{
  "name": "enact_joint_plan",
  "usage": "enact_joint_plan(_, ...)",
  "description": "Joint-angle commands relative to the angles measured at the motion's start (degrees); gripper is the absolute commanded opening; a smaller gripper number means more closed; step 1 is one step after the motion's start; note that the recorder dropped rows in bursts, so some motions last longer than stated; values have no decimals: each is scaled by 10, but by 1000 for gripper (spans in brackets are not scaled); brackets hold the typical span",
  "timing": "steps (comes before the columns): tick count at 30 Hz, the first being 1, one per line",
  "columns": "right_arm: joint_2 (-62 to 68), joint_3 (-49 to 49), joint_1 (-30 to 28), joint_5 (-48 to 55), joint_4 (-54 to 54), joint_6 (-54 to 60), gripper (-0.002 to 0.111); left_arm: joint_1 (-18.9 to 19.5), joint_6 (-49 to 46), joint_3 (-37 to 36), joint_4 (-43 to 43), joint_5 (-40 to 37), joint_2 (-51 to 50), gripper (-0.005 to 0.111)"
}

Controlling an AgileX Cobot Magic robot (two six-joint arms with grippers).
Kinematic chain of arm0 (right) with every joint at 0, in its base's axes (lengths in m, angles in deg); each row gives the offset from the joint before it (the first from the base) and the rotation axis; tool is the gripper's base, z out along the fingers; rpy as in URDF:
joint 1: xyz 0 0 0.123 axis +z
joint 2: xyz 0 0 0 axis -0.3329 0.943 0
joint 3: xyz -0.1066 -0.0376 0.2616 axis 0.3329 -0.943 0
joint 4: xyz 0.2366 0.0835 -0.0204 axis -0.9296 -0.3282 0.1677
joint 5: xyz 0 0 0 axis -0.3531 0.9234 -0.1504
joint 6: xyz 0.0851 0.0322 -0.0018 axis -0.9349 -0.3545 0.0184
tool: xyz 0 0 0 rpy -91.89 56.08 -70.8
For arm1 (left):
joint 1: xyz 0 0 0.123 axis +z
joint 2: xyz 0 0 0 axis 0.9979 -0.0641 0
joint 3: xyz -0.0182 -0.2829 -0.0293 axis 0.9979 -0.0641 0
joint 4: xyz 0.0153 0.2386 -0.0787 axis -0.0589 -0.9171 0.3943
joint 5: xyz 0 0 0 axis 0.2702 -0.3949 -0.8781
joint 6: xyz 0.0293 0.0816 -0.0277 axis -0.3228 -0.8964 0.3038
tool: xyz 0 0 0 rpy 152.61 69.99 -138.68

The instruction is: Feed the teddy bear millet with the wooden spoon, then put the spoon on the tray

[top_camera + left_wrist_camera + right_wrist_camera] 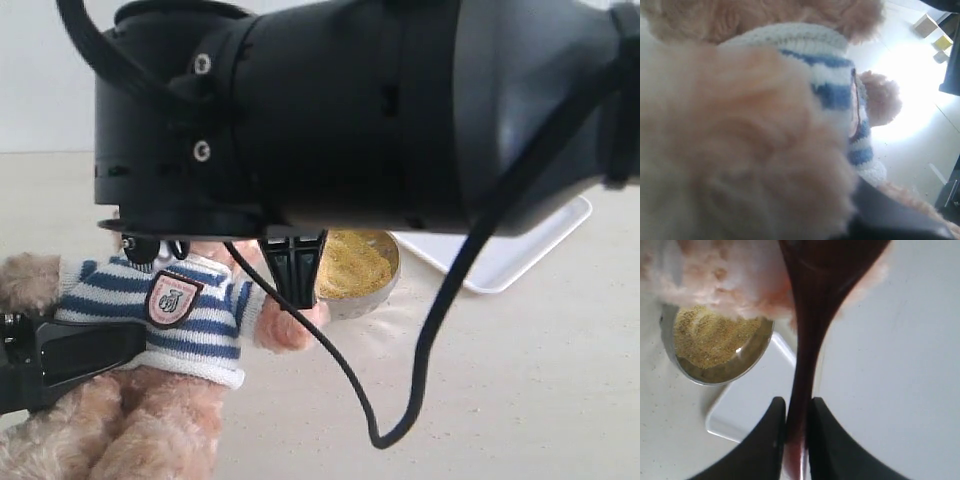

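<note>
Left end effector (85,355) against bear (195,310) torso, likely steadying it; can't tell if closed. Millet (355,262) in bowl (375,300), centre, beside bear. Right end effector (796,410) clamped on spoon (810,315) handle, tip at fur, presumably feeding. Tray (520,258) right on tabletop (520,380), ready for spoon.

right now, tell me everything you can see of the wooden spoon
The wooden spoon is dark reddish-brown and glossy, with a slim handle widening into its bowl, which the right wrist view cuts off. The right gripper's two black fingers pinch the handle partway along. The bowl end lies by the teddy bear's fur; whether they touch is unclear. The exterior view does not show it.
</note>
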Motion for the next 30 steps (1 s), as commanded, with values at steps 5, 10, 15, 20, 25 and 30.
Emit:
enact_joint_plan(5,-93,2,-56,-80,-125,-110,0,1,3,3,-27,-5,1,5)
enact_joint_plan(10,-189,-58,-146,-93,-249,-85,0,1,5,1,-28,-2,1,5)
enact_joint_plan(15,-258,-245,-166,-151,-266,-122,0,1,6,1,-29,-2,1,5)
enact_joint_plan(20,-261,-369,-170,-225,-264,-189,0,1,9,1,-29,-2,1,5)
enact_joint_plan(25,-270,-452,-234,-324,-301,-216,0,1,9,1,-29,-2,1,5)
enact_joint_plan(30,-301,-492,-306,-398,-364,-224,0,1,9,1,-29,2,1,5)
